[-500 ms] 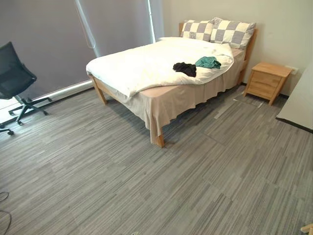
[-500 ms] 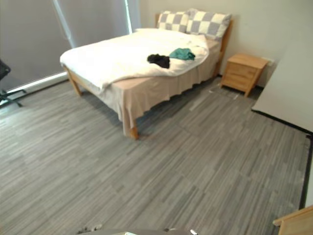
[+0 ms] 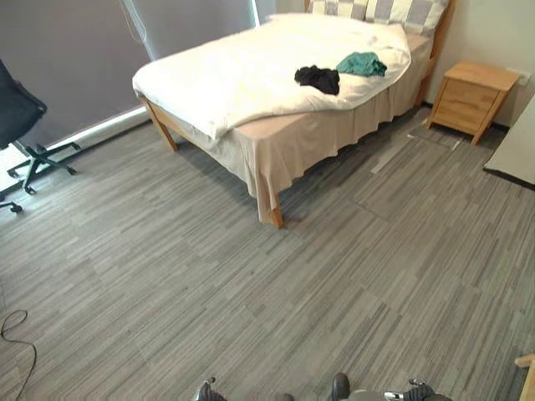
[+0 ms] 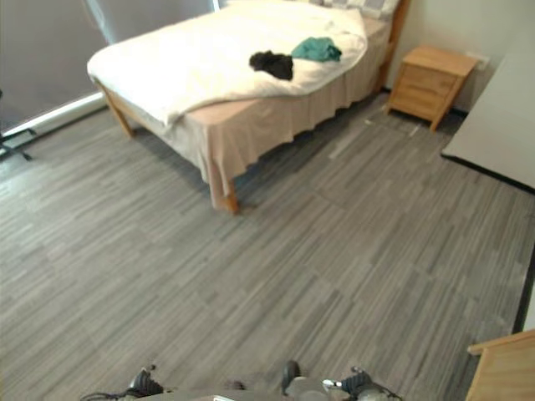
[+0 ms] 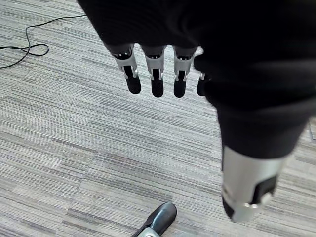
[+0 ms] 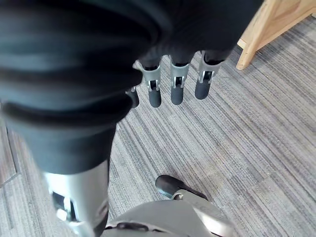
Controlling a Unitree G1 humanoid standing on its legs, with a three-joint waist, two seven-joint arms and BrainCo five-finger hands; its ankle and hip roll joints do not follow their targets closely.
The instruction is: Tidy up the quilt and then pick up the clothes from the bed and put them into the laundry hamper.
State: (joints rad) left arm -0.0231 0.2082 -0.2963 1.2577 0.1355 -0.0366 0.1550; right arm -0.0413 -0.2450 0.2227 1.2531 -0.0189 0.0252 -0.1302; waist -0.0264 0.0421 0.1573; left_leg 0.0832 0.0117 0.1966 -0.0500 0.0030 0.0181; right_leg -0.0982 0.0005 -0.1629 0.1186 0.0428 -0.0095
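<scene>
- While the head camera's left eye looks down across the room, the bed point(image 3: 276, 142) sits at the far side with a white quilt point(image 3: 251, 71) spread over it, rumpled and hanging off the near edge so the beige sheet point(image 3: 309, 142) shows below.
- On the quilt, toward the pillow end of the bed, lie a black garment point(image 3: 318, 78) and a teal garment point(image 3: 361, 63), just beside each other and pretty much touching.
- Checked pillows point(image 3: 393, 10) are at the head of the bed, a wooden nightstand point(image 3: 472, 100) stands just past that end, and a black office chair point(image 3: 21, 125) is well off the bed's other side, by the grey curtain point(image 3: 75, 58).
- Right eye, same deal: both garments on the quilt, grey striped floor point(image 4: 292, 267) between the robot and the bed, and a bit of wooden furniture point(image 4: 501, 372) in the near corner.
- Left wrist view: left hand point(image 5: 163, 44) hangs over bare floor, fingers straight and relaxed, holding nothing.
- Right wrist view: right hand point(image 6: 148, 39) also hangs with fingers straight and loose, empty, with a wooden furniture leg point(image 6: 261, 34) on the floor nearby.
</scene>
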